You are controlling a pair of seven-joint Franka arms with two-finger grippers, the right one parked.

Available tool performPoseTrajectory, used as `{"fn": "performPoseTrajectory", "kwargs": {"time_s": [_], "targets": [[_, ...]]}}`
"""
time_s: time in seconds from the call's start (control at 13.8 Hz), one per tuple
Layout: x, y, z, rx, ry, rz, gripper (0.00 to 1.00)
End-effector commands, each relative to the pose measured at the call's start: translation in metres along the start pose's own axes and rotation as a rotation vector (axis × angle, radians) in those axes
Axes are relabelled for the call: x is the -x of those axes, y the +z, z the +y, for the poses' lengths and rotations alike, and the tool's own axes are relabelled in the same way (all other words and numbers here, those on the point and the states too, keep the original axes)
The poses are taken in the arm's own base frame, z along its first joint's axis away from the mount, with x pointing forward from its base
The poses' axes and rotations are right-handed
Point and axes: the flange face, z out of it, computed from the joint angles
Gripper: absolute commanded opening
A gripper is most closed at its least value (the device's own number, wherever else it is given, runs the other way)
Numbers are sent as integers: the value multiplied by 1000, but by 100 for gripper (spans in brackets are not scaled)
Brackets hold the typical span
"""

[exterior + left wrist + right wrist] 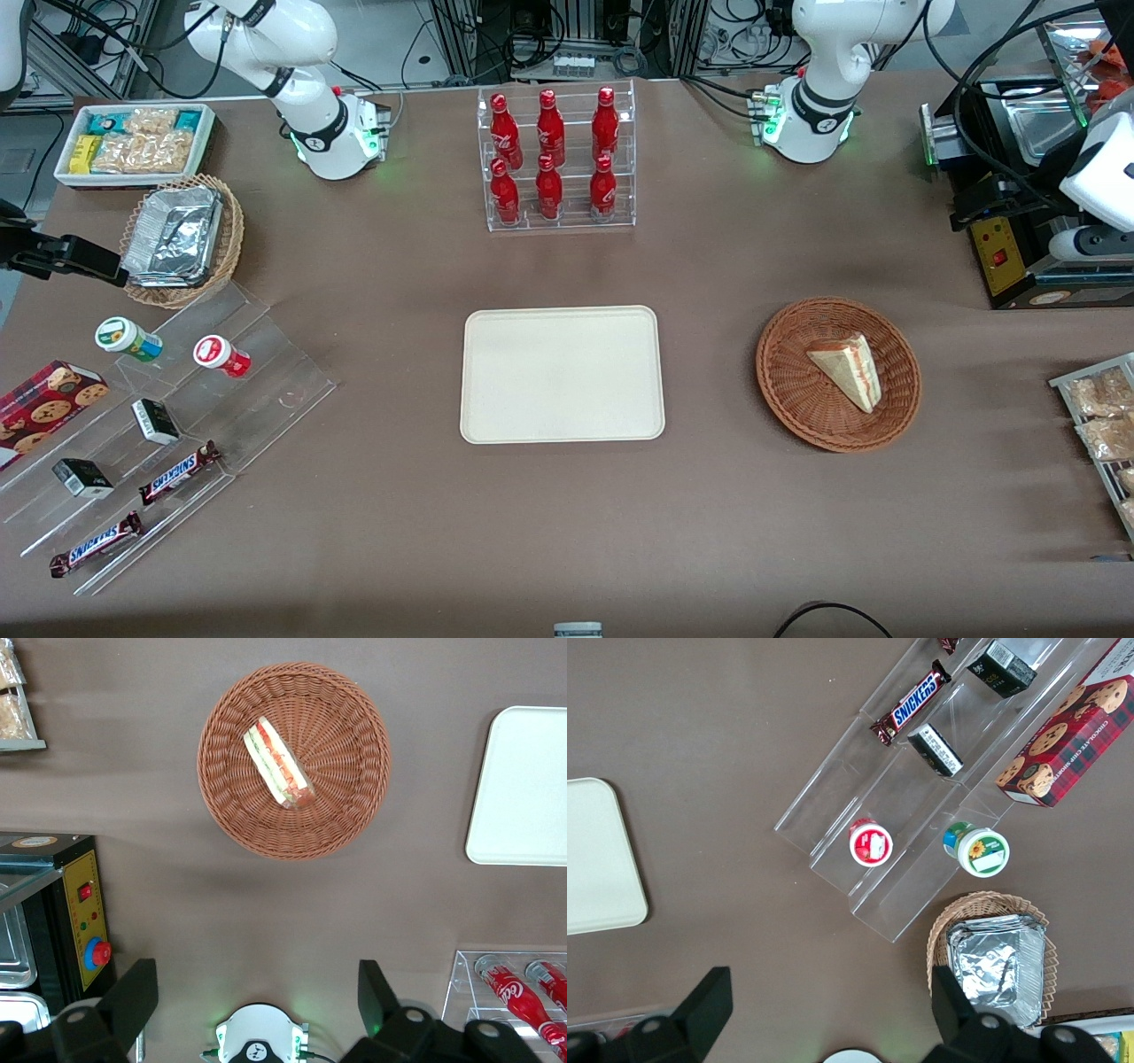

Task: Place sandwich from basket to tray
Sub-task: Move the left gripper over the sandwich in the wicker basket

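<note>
Sandwich lay in the round brown basket, toward the working arm's end of the table. It was a pale bread wedge with red, white and green stripes on its cut side. The basket was bumpy woven wicker. Beside it, nearer the middle of the table, sat the flat, smooth cream tray with round corners.

Farther from the front camera, the gripper hung high over the brown cloth. Its black fingers were spread wide and held nothing. The sandwich lay slanted to them, so the gripper would likely need to come nearer, drop down and turn a little.
</note>
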Motion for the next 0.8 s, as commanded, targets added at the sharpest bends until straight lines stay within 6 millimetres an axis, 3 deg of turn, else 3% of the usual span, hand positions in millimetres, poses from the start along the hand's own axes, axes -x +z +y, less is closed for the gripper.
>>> {"fn": "performPoseTrajectory", "kwargs": {"time_s": [0.0, 0.22, 0.73], "targets": [[1, -7, 5, -17, 25, 25, 100], [-4, 10, 23, -82, 52, -1, 100], [-33, 94, 27, -49, -32, 41, 100]]}}
